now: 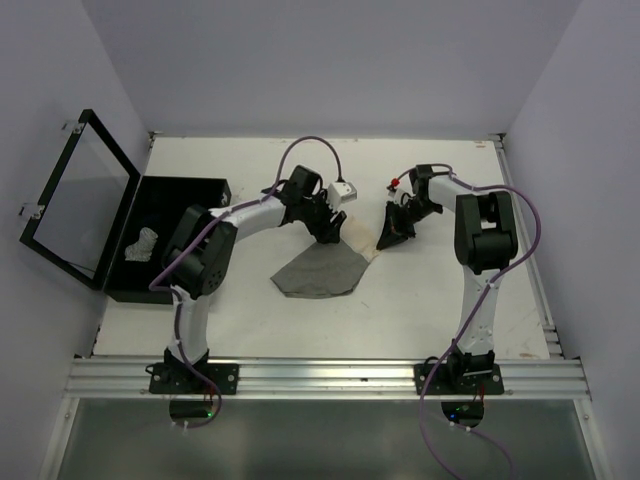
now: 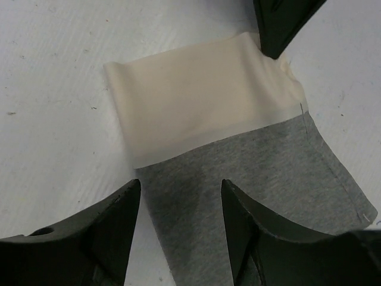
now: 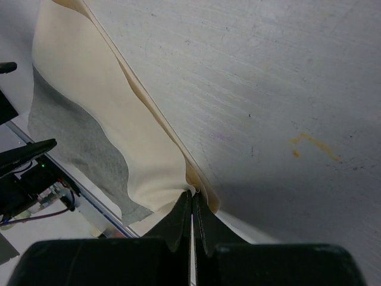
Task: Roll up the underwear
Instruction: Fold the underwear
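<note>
Between the parted fingers of the left gripper [image 2: 180,186] lies the underwear [image 2: 256,167]. The right gripper [image 3: 191,205] is pinched tight on its cream band.

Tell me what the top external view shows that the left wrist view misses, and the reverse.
Only top external: the black box, lid open, with a small grey cloth piece inside. Only left wrist: the stitched side seam along the grey fabric. Both: the underwear lying flat, its cream waistband at one end, the left gripper open over it, the right gripper pinching the waistband's corner.
</note>
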`<act>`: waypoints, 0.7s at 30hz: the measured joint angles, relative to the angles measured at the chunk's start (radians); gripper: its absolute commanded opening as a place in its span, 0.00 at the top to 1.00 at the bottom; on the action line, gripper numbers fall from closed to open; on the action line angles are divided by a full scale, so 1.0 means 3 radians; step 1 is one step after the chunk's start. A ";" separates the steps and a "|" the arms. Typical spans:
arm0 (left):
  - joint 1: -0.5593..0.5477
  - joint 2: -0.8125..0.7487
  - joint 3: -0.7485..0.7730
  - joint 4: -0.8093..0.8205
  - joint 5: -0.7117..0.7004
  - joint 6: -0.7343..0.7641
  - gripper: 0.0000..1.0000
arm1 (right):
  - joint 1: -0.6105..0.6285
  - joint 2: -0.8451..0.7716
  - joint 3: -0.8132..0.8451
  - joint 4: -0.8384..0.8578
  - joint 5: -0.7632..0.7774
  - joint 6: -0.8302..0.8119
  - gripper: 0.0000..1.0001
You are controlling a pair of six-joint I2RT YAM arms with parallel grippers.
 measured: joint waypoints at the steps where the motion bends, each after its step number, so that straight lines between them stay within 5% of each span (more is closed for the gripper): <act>1: -0.0010 0.0056 0.0036 0.0023 -0.0023 -0.0047 0.41 | 0.0000 0.0000 -0.0001 0.0000 0.0000 -0.0001 1.00; 15: -0.0111 0.0412 0.0389 0.0567 -0.0385 -0.0385 0.45 | 0.0000 0.0000 0.0000 0.0000 -0.0001 -0.0022 1.00; 21: -0.0201 0.0687 0.0601 0.0582 -0.0744 -0.0453 0.56 | 0.0000 0.0000 0.0000 -0.0001 -0.0003 -0.0028 1.00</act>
